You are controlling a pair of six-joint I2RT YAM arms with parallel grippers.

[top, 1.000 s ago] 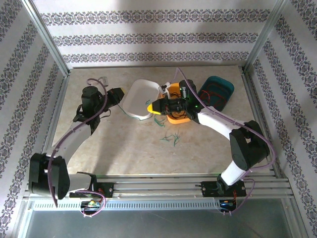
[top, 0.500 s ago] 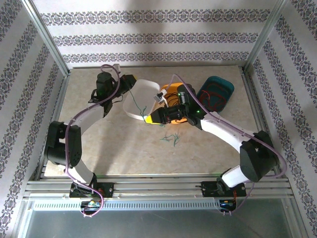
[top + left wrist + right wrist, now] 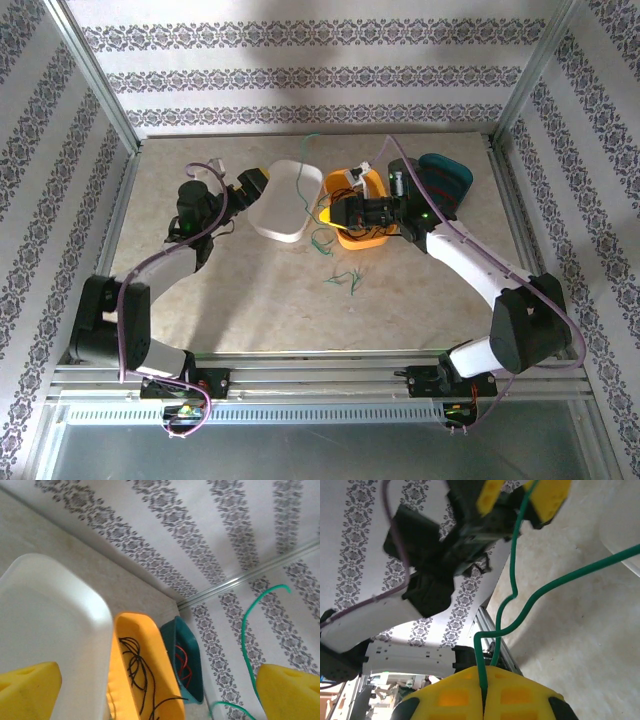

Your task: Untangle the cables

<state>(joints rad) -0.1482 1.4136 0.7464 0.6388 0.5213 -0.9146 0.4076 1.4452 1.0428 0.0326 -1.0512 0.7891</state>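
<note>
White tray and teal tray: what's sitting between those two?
An orange tray holding dark cables, clear in the left wrist view.

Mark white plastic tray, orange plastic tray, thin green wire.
white plastic tray (image 3: 280,200): top external view, bare floor.
orange plastic tray (image 3: 167,676): left wrist view, right wall.
thin green wire (image 3: 480,660): right wrist view, lowest stretch.

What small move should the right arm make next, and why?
The right gripper is shut on a green cable; black cables lie in the orange tray, red cables in the teal tray. So probably carry it over the white tray and release.
</note>
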